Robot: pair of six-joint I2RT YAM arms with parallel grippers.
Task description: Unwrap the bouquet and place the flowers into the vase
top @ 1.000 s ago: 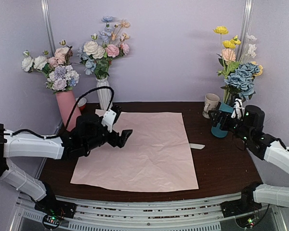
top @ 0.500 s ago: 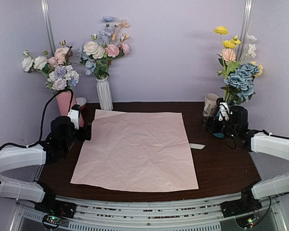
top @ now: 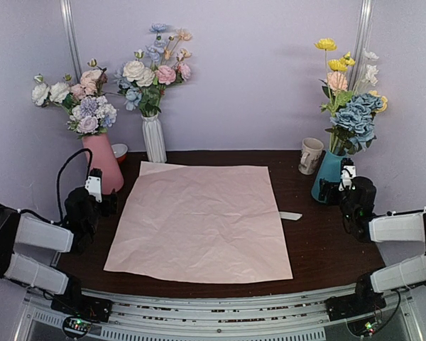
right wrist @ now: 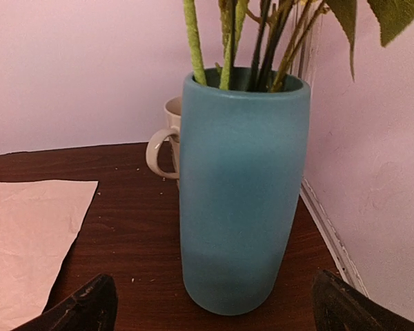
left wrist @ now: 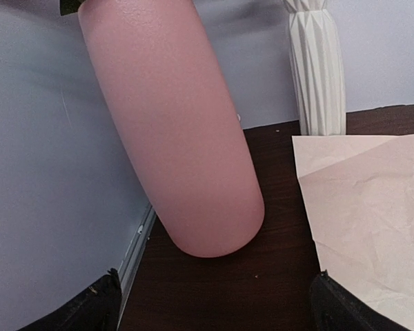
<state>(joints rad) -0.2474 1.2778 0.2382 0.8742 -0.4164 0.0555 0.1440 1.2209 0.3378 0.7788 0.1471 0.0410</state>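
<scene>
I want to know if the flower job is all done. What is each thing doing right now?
flowers, standing in the teal vase.
teal vase, upright, stems inside.
pink paper, spread flat, crinkled.
cream mug, upright beside the teal vase.
pink vase, upright, holding flowers.
white ribbed vase, upright, holding flowers.
left gripper, open, empty.
right gripper, open, empty, facing the teal vase.

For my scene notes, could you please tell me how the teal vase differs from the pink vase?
The teal vase stands back right beside a mug; the pink vase stands back left. The teal vase holds yellow and blue flowers; the pink vase holds pink, white and lilac blooms. Both are plain and smooth.
</scene>
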